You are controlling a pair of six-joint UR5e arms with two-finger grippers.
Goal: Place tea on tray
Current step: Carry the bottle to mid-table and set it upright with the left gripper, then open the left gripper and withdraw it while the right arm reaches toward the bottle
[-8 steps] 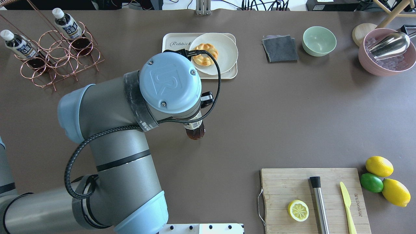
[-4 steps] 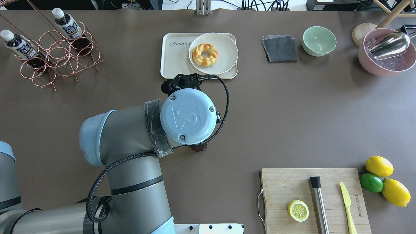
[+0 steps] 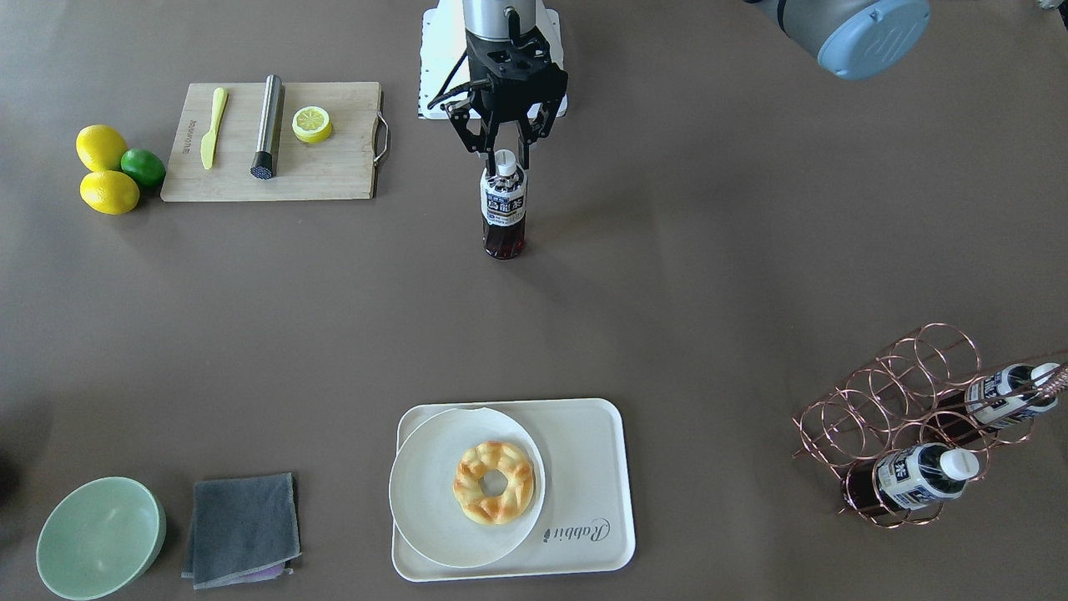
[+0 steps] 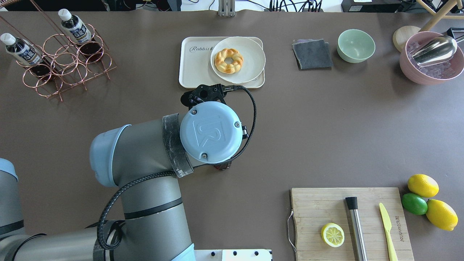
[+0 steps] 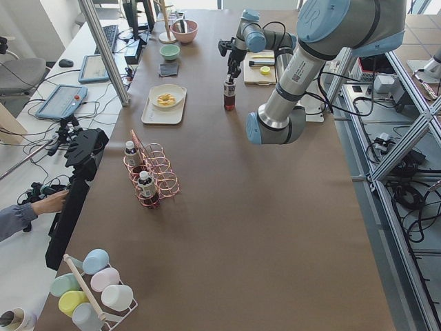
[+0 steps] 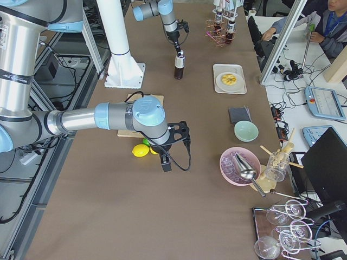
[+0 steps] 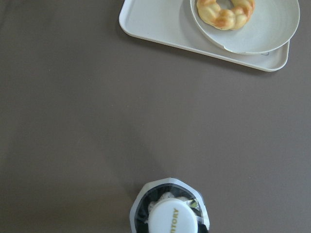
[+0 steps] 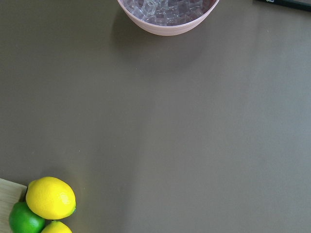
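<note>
Mid-table, well short of tray: tea upright under left gripper.

Tea stands on its base on the table, long axis vertical. Its cap sits directly below the left gripper, whose jaws look parted, straddling it w/o clearly pinching (hard to be sure at this res). Tray lies straight fwd, away from robot's base. Its free strip is on robot's left of plate. Right gripper is far off by lemons, parted or closed can't tell, so left arm is nearer.

Bare table from tea to tray at 12 o'clock; plate blocks tray's 3 o'clock side.
</note>
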